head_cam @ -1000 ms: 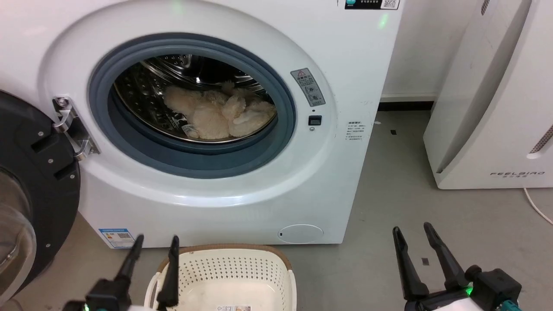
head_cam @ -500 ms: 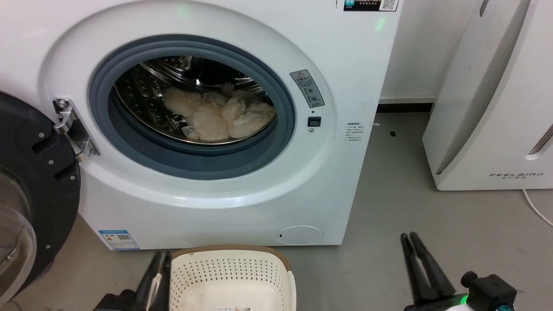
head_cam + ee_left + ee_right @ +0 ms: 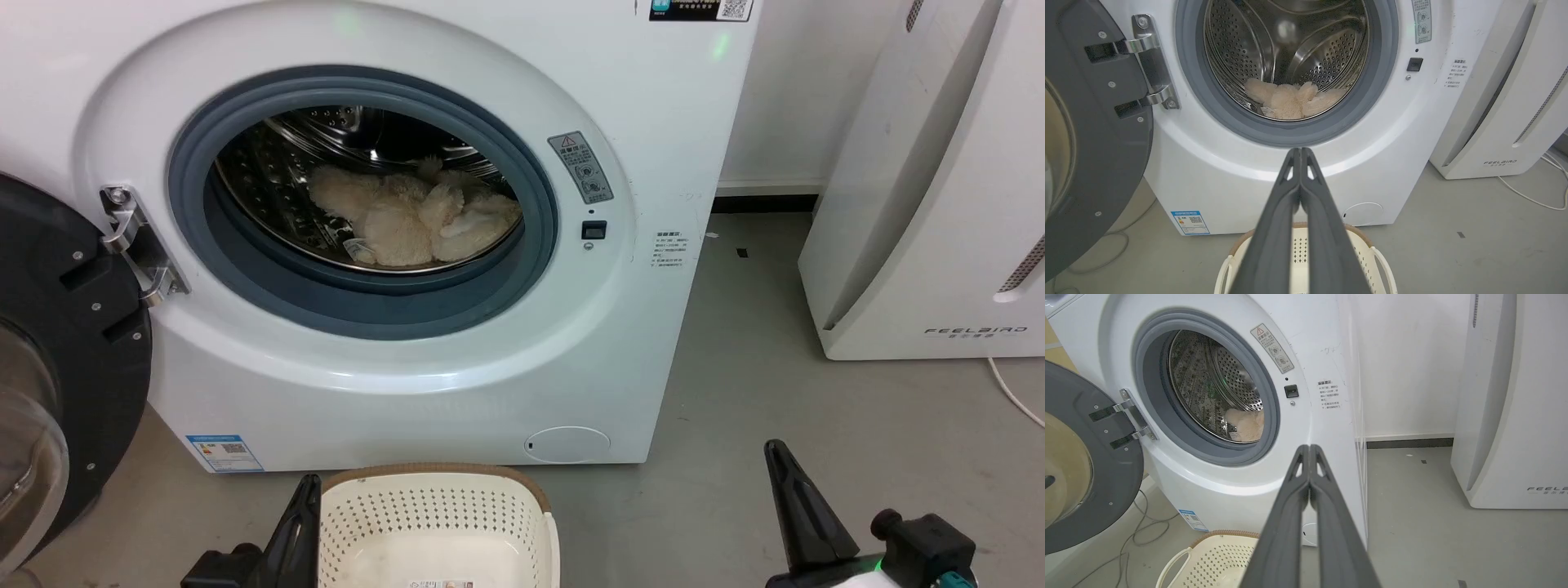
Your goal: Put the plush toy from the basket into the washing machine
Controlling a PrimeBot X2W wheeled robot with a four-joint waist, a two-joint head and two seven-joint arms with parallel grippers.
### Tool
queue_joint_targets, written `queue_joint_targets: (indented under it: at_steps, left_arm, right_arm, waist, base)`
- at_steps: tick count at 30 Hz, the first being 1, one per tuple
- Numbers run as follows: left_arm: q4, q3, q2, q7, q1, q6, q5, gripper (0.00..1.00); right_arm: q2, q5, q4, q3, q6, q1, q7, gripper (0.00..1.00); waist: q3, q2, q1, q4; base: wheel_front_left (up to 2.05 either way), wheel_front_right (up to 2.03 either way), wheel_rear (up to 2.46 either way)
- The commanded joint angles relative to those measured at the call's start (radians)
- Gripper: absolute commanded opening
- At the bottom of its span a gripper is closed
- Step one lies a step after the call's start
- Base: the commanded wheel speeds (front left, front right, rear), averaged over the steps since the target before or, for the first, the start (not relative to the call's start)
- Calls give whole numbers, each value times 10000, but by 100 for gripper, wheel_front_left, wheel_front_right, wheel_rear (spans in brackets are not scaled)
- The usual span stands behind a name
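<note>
1. Dark left gripper (image 3: 1300,152): fingers pressed together tip to tip, nothing pinched. Sits low at the head view's lower left, just beside the left edge of the basket (image 3: 433,470); contact there impossible to judge. Points along the wrist view toward the front of the washer (image 3: 457,384), below the porthole.
2. Right gripper (image 3: 1309,448): likewise pressed together, holding nothing. Hangs at the lower right over bare grey floor (image 3: 735,367), well apart from the basket. Aims past the washer's right front corner.
3. Basket: stands on the floor just in front of the washer's lower panel, brown rim toward it. Shows perforated cream walls, a pale bottom and a label sticker (image 3: 441,583) lying there.
4. Toy (image 3: 408,216): lies inside the steel drum (image 3: 269,171), on its lower curve behind the grey gasket (image 3: 367,306). Sprawls cream and fluffy, limbs flopped, a small tag at its lower left edge. Rests well apart from both grippers.
5. Door (image 3: 73,327): swung wide open to the left, black-framed, hung on a metal hinge (image 3: 135,241).
6. Washer front: carries a warning label (image 3: 581,166) right of the porthole and a blue sticker (image 3: 224,451) at the lower left.
7. FEELBIRD appliance (image 3: 922,204): white, slanted, right of the washer, a strip of floor between; pale cable (image 3: 1012,392) on the floor at its corner.
</note>
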Motion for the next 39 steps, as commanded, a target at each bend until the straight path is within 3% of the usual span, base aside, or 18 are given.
queue_joint_targets:
  at_steps: [1,39]
  left_arm:
    - [-32,79,-46,29,-140,-55,126,0]
    - [-158,643,-657,805,-568,-322,1018,0]
  right_arm:
    - [0,-139,-49,-48,-1,-84,29,0]
    - [-1,-929,-223,-462,-3,-358,810,0]
  waist:
    - [0,0,0,2]
    - [6,0,0,63]
  base:
    - [0,0,0]
    - [0,0,0]
